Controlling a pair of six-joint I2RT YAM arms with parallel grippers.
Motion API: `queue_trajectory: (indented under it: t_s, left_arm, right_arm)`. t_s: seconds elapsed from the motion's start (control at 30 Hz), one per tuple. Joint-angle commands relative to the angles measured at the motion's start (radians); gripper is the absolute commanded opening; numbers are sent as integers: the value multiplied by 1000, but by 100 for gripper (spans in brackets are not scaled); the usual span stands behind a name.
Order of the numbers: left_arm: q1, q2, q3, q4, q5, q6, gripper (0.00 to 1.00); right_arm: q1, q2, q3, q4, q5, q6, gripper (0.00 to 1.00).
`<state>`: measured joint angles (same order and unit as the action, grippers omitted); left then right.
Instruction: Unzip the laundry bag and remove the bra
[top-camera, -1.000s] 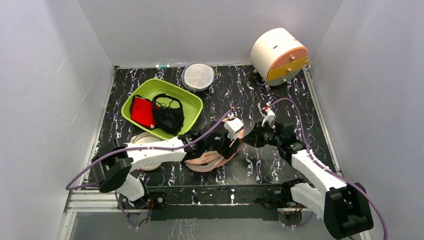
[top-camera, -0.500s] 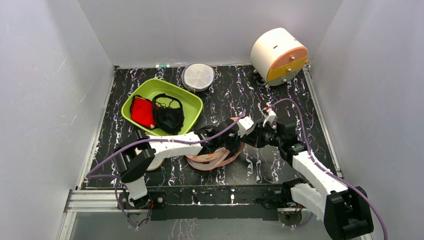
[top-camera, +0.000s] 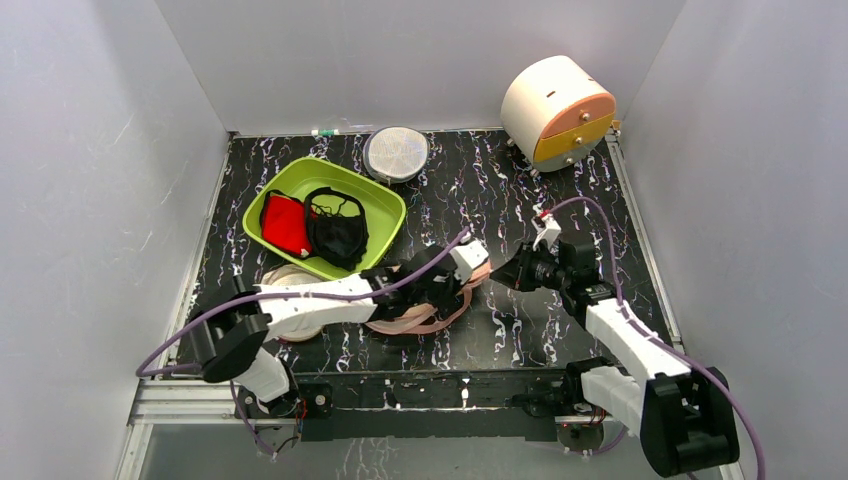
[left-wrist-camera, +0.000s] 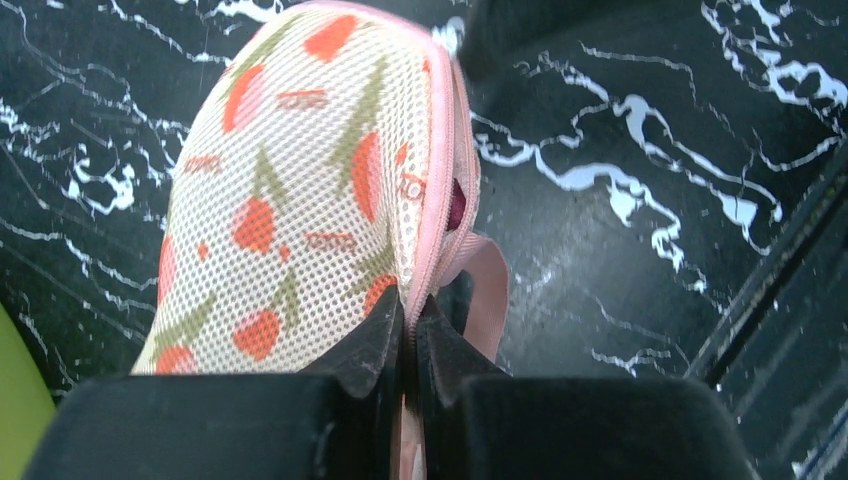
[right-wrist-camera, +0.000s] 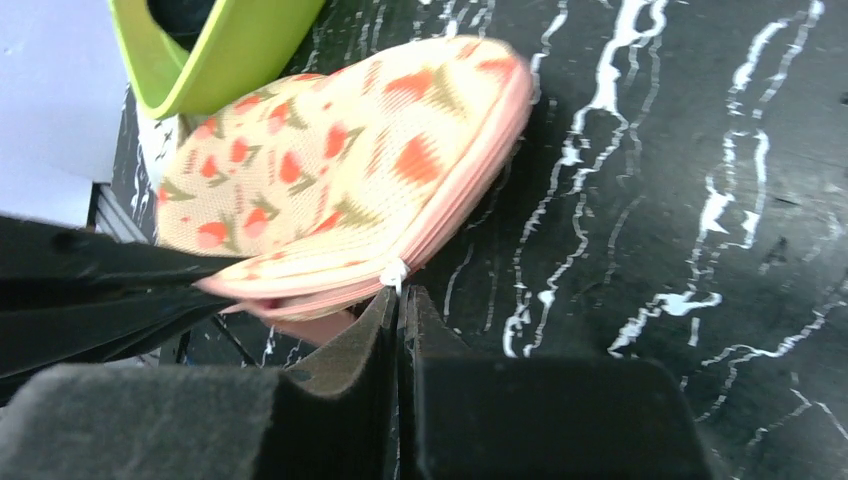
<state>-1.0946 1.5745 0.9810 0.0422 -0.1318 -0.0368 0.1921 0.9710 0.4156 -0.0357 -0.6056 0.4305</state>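
Both clamped on the laundry bag — left claw on rim, right claw on zip pull — bra mostly hidden.

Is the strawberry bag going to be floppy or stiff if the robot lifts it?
Probably a bit of both: the laundry bag has a domed shape, so it looks padded, yet its mesh skin likely bends. It seems light, since the left tool holds its rim with a thin pinch.
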Motion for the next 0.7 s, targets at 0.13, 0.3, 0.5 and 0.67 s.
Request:
queue_trajectory:
  t_s: [0.13,0.3,0.5,0.67]
  left_arm:
    - [-1,-155,-118,-22,29,6,0]
    - [-1,-93,-111,72,-24,-5,0]
    - [-1,91,60,104,-73,28,0]
    - [-1,146,129,47,-103,65,17]
  right_arm:
    - [-132,109,42,58,-75,-14,0]
    - [-154,18,33,18,-36,-12,0]
    - [-172,-53,71,-97,33,-36,0]
    - [-171,-94,110,-153,4,-78,0]
